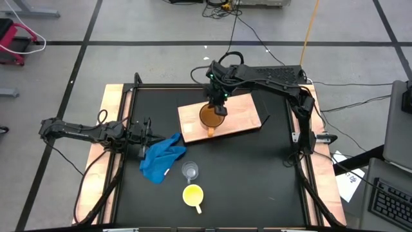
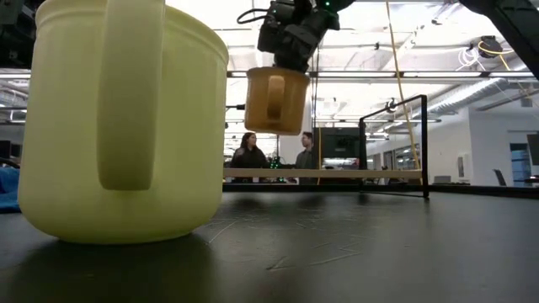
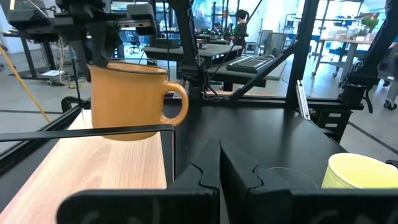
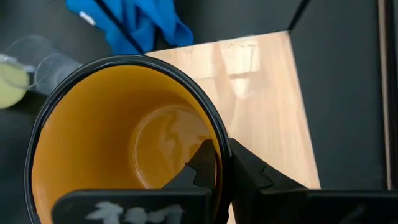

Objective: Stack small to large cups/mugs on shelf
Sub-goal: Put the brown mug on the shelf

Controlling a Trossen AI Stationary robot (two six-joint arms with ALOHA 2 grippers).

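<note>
right claw [image 1: 219, 103]: above the light-wood shelf board, pinching the rim of the orange-brown mug, one finger inside the mug and one outside, as the right wrist view shows.
orange-brown mug [image 1: 211, 117]: held upright and lifted clear of the shelf; the low view shows open air between its base and the board; its handle [image 3: 176, 104] points toward the near edge of the table.
shelf [image 1: 241, 113]: flat rectangular light-wood board held a little above the black table [image 1: 270, 167] by a black wire frame, toward the far side of the middle, set slightly askew.
yellow mug [image 1: 193, 194]: upright on the table near the front edge, well apart from the shelf, handle toward the front; it fills the left of the low view.
clear plastic cup [image 1: 189, 171]: upright on the table just beside the yellow mug, between it and the shelf.
blue cloth [image 1: 161, 158]: crumpled on the table to the left of the clear cup, just beside the left claw.
left claw [image 1: 147, 134]: low at the left side of the table, fingers pressed together and gripping nothing, pointing across toward the shelf.
people [image 2: 274, 156]: two persons stand in the room beyond the table, seen in the low view.
</note>
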